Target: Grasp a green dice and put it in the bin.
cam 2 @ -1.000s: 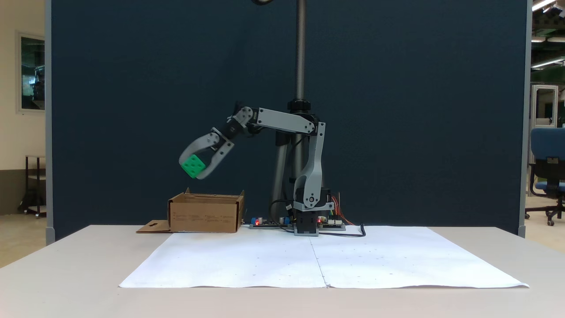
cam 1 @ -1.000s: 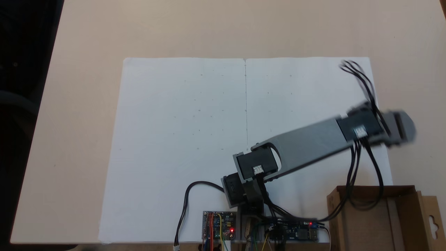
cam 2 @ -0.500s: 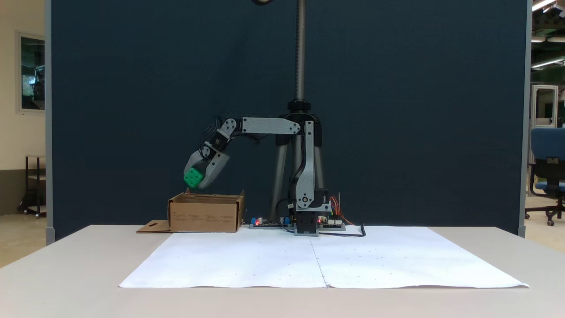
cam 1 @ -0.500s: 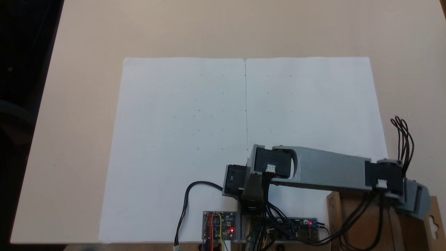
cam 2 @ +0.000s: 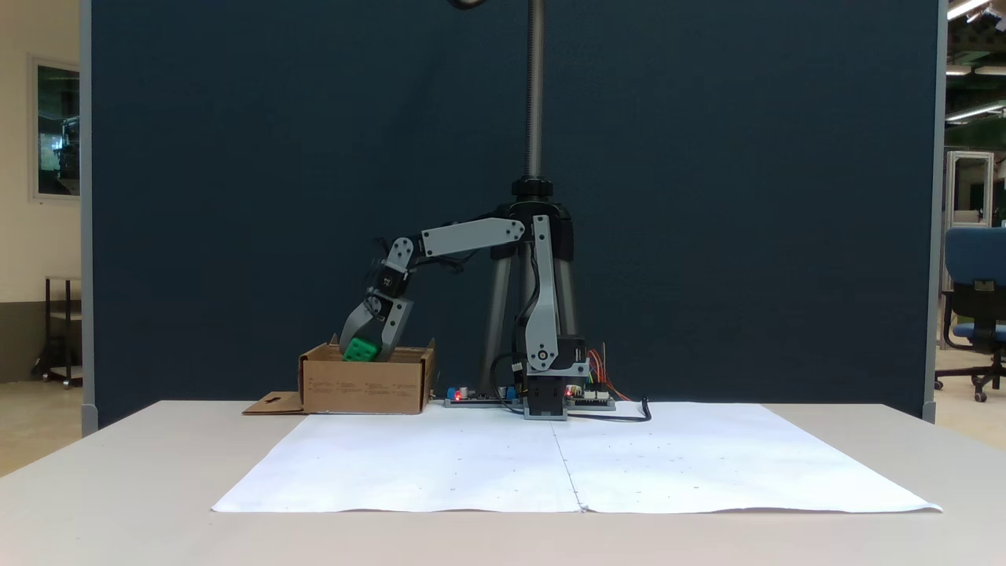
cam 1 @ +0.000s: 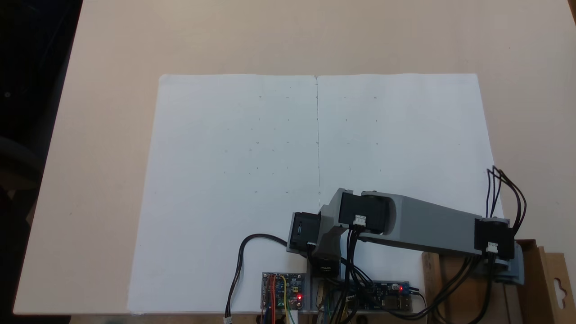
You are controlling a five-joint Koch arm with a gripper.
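Note:
The green dice (cam 2: 361, 350) is a small bright green cube with round pips, held between the grey fingers of my gripper (cam 2: 364, 351). The gripper is shut on it and points down into the top of the bin (cam 2: 365, 385), a shallow brown cardboard box; the dice sits at the level of the box rim. In the fixed view from above, the grey forearm (cam 1: 427, 225) reaches right over the bin (cam 1: 535, 279), and the wrist hides the dice and the fingertips there.
A white paper sheet (cam 1: 270, 157) covers the table's middle. Circuit boards with red lights (cam 1: 283, 290) and black cables (cam 1: 238, 265) lie by the arm's base. The bin's flap with a hang-hole (cam 1: 560, 285) lies flat beside it. A metal pole (cam 2: 536, 94) rises behind the arm.
The arm has swung across to the bin and come down, carrying the green dice from well above the box to its rim. The gripper stays shut on the dice.

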